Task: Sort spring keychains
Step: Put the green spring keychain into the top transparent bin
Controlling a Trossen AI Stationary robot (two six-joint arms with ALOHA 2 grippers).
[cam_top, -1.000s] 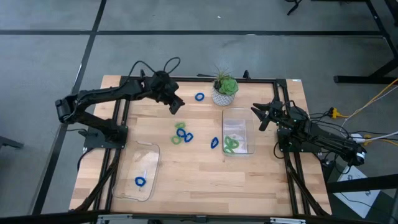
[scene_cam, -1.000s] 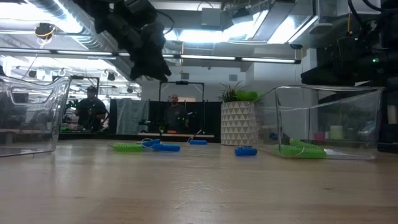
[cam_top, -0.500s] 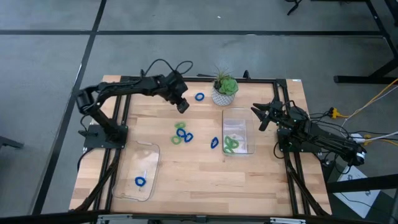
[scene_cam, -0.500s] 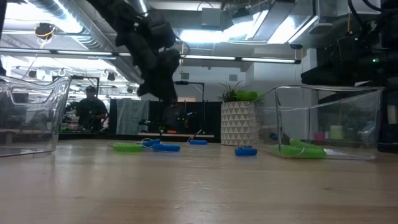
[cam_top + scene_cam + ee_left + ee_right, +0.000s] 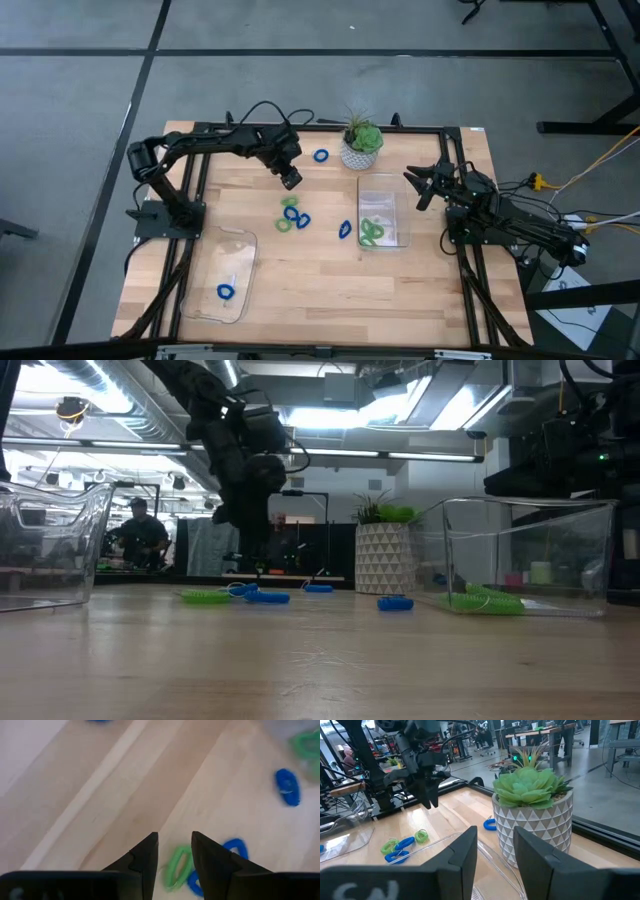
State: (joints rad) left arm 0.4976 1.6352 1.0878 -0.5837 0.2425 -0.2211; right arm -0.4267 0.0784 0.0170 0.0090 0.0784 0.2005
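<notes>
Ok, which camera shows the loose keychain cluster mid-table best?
The high view: the keychain cluster lies unobstructed below the left gripper. Left wrist shows it partly behind its fingers; the low view edge-on; right wrist small and distant.

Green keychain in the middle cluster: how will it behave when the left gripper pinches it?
The green keychain is a thin coiled loop, so it probably squashes rather than resists. It lies flat against blue keychains, so a neighbour may snag and drag along. It looks very light for its size and may skid on the smooth table. The left gripper hangs above, empty.
</notes>
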